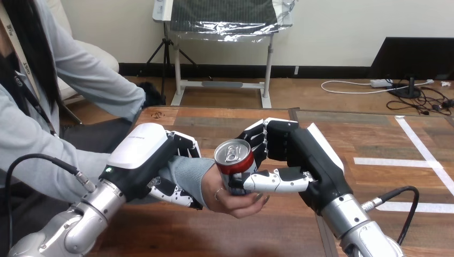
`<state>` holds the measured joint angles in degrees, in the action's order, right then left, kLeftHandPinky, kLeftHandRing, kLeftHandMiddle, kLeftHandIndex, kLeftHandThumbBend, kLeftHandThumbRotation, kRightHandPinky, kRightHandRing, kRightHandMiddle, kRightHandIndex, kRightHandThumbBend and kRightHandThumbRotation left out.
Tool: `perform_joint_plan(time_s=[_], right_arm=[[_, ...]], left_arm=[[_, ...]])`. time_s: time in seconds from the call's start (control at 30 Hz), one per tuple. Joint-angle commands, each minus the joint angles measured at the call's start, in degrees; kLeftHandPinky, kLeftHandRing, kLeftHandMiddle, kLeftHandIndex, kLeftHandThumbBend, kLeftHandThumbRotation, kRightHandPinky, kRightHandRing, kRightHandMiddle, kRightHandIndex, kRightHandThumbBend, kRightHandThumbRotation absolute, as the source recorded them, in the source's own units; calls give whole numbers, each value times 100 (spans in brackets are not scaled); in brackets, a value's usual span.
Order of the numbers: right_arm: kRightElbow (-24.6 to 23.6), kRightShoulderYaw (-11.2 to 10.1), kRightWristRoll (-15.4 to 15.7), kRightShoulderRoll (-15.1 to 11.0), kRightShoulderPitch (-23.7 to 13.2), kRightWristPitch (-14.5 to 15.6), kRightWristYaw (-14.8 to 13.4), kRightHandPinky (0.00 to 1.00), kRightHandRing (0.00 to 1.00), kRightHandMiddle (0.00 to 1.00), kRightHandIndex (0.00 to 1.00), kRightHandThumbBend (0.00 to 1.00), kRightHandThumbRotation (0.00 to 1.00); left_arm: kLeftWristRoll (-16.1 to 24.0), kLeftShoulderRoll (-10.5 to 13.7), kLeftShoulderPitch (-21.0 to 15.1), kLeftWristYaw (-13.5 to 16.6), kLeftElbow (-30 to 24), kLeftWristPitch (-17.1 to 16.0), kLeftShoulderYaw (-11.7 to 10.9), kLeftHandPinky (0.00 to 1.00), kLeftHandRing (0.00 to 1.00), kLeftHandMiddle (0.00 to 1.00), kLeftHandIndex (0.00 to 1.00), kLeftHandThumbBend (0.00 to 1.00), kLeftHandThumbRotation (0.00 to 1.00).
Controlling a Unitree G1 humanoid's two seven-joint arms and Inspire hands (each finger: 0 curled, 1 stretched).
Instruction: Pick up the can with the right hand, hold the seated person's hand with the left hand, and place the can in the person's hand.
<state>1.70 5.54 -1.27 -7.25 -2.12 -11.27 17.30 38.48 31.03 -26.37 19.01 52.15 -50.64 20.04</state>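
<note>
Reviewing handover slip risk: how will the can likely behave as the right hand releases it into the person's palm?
The can has a smooth round wall, probably slippery in the right hand. Thin metal may dent if squeezed. Upright over the person's hand, it could tip.

The red, silver-topped can point(234, 158) stands upright in the person's hand point(230, 202), which is curled around it.

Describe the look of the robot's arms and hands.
The left hand is black, with a rounded white shell on its back, black-and-white jointed fingers and a small green light by the wrist. The right hand is black with a white shell along its back. The left forearm and right forearm are silver metal; the left cable and right cable, both black, plug in at the wrists.
</note>
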Motion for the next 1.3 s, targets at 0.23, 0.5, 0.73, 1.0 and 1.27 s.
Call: perform_joint_plan(time_s=[0.23, 0.5, 0.73, 1.0, 1.27], right_arm=[[-306, 20, -16, -82, -394, 5, 114, 45, 52, 57, 58, 89, 7], [-354, 7, 68, -186, -398, 171, 130, 76, 79, 80, 81, 98, 30], [-250, -47, 78, -284, -467, 144, 181, 92, 93, 92, 93, 100, 42], [6, -147, -40, -381, -569, -30, 338, 99, 99, 99, 99, 100, 53], [239, -229, -155, -474, -651, -226, 486, 100, 100, 100, 100, 100, 60]], left_arm=[[-302, -211, -254, -124, -202, -155, -110, 29, 33, 38, 41, 99, 22], [-465, -208, -158, -217, -292, -121, -166, 36, 40, 45, 48, 100, 22], [-518, -163, -36, -228, -506, -72, -208, 41, 46, 54, 56, 100, 24], [-606, -84, 158, -465, -924, 165, -242, 67, 71, 73, 76, 100, 32], [-745, -34, 319, -765, -1221, 311, -294, 82, 86, 87, 90, 100, 37]])
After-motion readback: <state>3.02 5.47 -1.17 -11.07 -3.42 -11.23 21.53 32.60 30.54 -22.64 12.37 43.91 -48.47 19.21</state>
